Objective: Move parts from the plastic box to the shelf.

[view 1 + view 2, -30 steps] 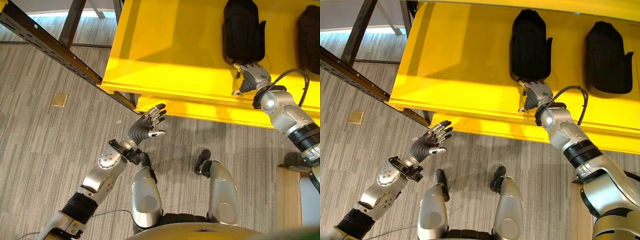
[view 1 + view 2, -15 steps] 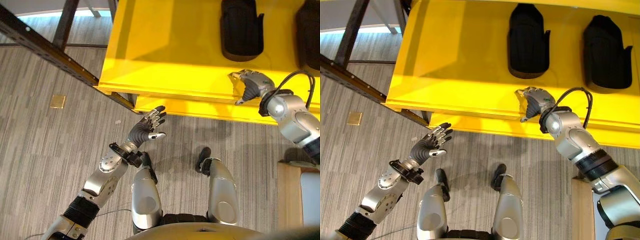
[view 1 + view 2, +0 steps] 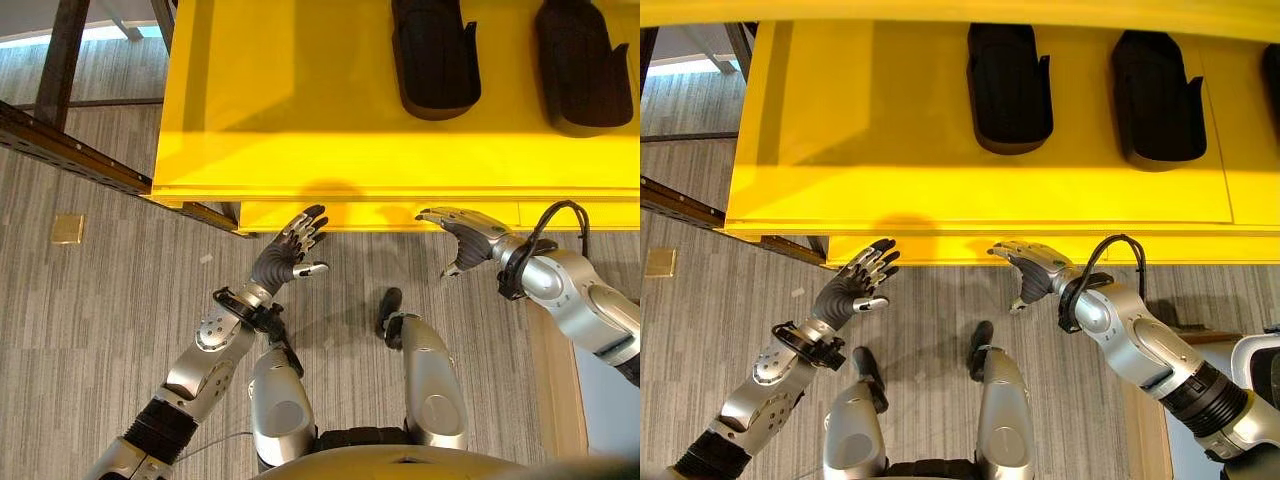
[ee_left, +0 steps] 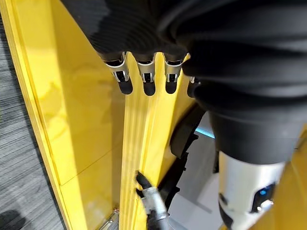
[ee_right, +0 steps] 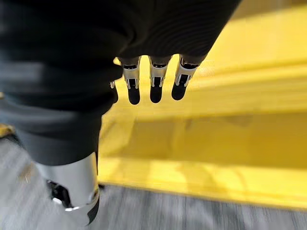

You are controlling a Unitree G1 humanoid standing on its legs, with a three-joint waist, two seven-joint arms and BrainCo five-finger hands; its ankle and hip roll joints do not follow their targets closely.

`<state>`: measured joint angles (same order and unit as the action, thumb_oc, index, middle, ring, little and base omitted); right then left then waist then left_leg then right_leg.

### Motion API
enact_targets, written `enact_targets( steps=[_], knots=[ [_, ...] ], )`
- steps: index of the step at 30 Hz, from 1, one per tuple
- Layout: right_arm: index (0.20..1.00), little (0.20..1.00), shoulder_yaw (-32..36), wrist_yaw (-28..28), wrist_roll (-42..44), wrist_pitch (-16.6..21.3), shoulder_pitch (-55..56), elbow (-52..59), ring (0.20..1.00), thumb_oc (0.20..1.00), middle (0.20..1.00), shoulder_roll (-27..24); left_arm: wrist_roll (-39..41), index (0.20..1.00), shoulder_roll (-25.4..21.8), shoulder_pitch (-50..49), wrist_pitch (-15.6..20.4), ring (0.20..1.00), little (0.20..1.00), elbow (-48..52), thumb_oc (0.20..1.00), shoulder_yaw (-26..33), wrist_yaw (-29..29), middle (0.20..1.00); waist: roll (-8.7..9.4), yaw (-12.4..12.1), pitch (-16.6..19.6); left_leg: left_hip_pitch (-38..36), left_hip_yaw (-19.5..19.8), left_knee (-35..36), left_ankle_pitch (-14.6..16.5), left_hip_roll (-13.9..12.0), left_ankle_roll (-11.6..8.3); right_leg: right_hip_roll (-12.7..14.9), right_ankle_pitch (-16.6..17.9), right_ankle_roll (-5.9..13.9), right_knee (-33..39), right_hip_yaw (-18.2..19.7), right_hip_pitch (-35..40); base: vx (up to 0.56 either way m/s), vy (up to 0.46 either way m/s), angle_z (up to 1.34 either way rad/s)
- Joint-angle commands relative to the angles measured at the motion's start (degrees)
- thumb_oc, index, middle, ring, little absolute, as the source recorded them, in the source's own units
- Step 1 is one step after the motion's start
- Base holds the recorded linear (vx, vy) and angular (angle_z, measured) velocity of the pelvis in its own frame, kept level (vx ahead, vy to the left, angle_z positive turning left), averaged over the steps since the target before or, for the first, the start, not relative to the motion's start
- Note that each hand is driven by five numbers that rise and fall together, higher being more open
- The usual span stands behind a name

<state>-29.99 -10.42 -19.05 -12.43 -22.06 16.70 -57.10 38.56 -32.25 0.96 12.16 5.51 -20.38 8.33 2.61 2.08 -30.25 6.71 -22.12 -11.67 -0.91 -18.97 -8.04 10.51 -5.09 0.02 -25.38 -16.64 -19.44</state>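
**Two black parts on yellow shelf; both hands empty below its front edge**

Where the glossy yellow shelf spans the upper half of the left eye view, two black moulded plastic parts lie side by side on it at the upper right: one part toward the middle, a second part near the right edge, apart from each other. Both lie clear of the hands.

Right hand sits at centre right, just below the shelf's front lip, fingers spread and lightly bent, thumb pointing down, holding nothing. Its wrist view shows straight fingers before the yellow shelf face.

Left hand hangs at centre, below the shelf edge over grey striped floor, fingers extended and fanned, empty. A small tan square plate lies on the floor at left. Dark metal frame rails run under the shelf at upper left.
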Motion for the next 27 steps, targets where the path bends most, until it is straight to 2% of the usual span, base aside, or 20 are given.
enact_targets(
  steps=[1, 3, 4, 5, 10, 13, 16, 19, 21, 24, 27],
  knots=[
    [1.0, 1.0, 3.4, 11.6, 3.4, 4.0, -1.3, 3.1, 1.0, 1.0, 1.0, 1.4, -2.6, 1.0, -0.9, -3.1, 3.1, 1.0, 1.0, 6.0, 1.0, 0.1, -1.1, 1.0, 1.33, 0.1, 2.3, 1.4, -0.4, -5.5, 4.9, 2.3, 3.57, -3.9, -4.5, 2.44, 3.4, 4.0, 6.1, 0.08, 0.014, -0.02],
    [1.0, 1.0, 8.1, 19.4, 4.1, 6.7, -1.1, 4.3, 1.0, 1.0, 1.0, 3.9, -2.9, 1.0, 0.1, -2.8, 2.0, 1.0, 1.0, 5.8, 1.0, 0.0, -1.7, 1.0, 0.84, 0.4, 3.2, 0.8, -0.4, -5.6, 5.3, 2.5, 3.92, -3.8, -4.6, 2.51, 3.7, 4.0, 7.1, 0.08, 0.037, -0.04],
    [1.0, 1.0, 8.3, 19.9, 4.0, 7.3, -1.0, 4.4, 1.0, 1.0, 1.0, 4.0, -2.9, 1.0, 0.1, -2.8, 2.0, 1.0, 1.0, 5.8, 1.0, 0.0, -1.7, 1.0, 0.81, 0.3, 3.3, 0.8, -0.3, -5.6, 5.3, 2.5, 3.93, -3.8, -4.6, 2.51, 3.7, 4.0, 7.1, 0.05, 0.04, -0.06],
    [1.0, 1.0, 9.4, 22.8, 3.7, 8.6, -1.0, 4.7, 1.0, 1.0, 1.0, 4.7, -3.0, 1.0, 0.5, -2.7, 1.8, 1.0, 1.0, 5.8, 1.0, -0.1, -2.0, 1.0, 0.48, 0.5, 3.4, 0.7, -0.3, -5.5, 5.3, 2.5, 4.02, -3.8, -4.7, 2.48, 3.8, 4.0, 7.3, 0.02, 0.034, -0.05],
    [1.0, 1.0, 14.3, 27.0, 0.5, 10.2, -4.8, 6.1, 1.0, 1.0, 1.0, 9.4, -2.1, 1.0, 1.9, -1.4, 0.2, 1.0, 1.0, 6.0, 1.0, -0.9, -3.5, 1.0, -1.42, 0.7, 4.1, 0.5, 0.1, -6.0, 5.9, 2.9, 4.26, -3.6, -5.2, 2.3, 3.5, 4.3, 7.6, 0.05, 0.08, -0.02],
    [1.0, 1.0, 14.5, 25.6, 1.1, 6.7, -10.0, 4.0, 1.0, 1.0, 1.0, 9.5, -1.4, 1.0, 2.1, -0.7, -0.3, 1.0, 1.0, 6.0, 1.0, -1.5, -3.2, 1.0, -2.27, -0.1, 3.9, 0.7, 0.6, -6.1, 6.2, 3.5, 4.4, -3.3, -5.6, 2.12, 3.0, 4.2, 7.4, 0.01, 0.038, 0.01],
    [1.0, 1.0, 13.6, 24.2, 0.9, 5.0, -13.0, 2.2, 1.0, 1.0, 1.0, 9.3, -1.2, 1.0, 2.2, -0.5, -0.6, 1.0, 1.0, 5.8, 1.0, -1.7, -2.4, 1.0, -2.61, -0.7, 3.8, 1.1, 1.0, -6.3, 6.1, 3.7, 4.29, -3.0, -5.7, 2.04, 2.5, 3.7, 7.0, 0.0, 0.0, 0.0],
    [1.0, 1.0, 10.2, 20.2, 0.5, 1.5, -19.6, -2.9, 1.0, 1.0, 1.0, 8.6, -0.7, 1.0, 1.9, 0.0, -0.8, 1.0, 1.0, 5.5, 1.0, -2.4, -1.1, 1.0, -3.22, -1.9, 3.1, 2.1, 1.7, -6.9, 5.9, 3.7, 4.07, -2.5, -5.9, 1.83, 1.5, 3.1, 6.1, 0.0, 0.0, 0.0],
    [1.0, 1.0, 8.3, 19.6, 0.0, 0.8, -22.3, -5.4, 1.0, 1.0, 1.0, 8.5, -0.6, 1.0, 1.8, 0.2, -0.8, 1.0, 1.0, 5.4, 1.0, -2.8, -0.6, 1.0, -3.49, -2.4, 2.8, 2.5, 2.1, -7.1, 5.6, 3.7, 3.96, -2.3, -5.9, 1.76, 1.1, 2.8, 5.7, -0.02, 0.002, 0.07],
    [1.0, 1.0, 3.4, 18.7, -2.6, -2.8, -29.2, -13.0, 1.0, 1.0, 1.0, 9.6, -0.1, 1.0, 1.6, 1.3, -0.2, 1.0, 1.0, 5.0, 1.0, -3.8, -0.1, 1.0, -4.24, -3.6, 1.7, 3.8, 2.7, -7.3, 4.8, 3.9, 3.76, -1.6, -6.2, 1.56, -0.4, 2.1, 4.0, -0.04, 0.026, 0.14],
    [1.0, 1.0, 1.8, 17.4, -4.3, -4.3, -31.8, -17.4, 1.0, 1.0, 1.0, 10.5, 0.0, 1.0, 1.5, 1.7, -0.3, 1.0, 1.0, 5.0, 1.0, -3.8, 0.5, 1.0, -4.62, -4.3, 1.0, 4.4, 3.0, -6.9, 4.5, 4.3, 3.75, -1.0, -6.2, 1.61, -1.2, 1.6, 3.0, -0.03, 0.027, 0.11]
  ],
)
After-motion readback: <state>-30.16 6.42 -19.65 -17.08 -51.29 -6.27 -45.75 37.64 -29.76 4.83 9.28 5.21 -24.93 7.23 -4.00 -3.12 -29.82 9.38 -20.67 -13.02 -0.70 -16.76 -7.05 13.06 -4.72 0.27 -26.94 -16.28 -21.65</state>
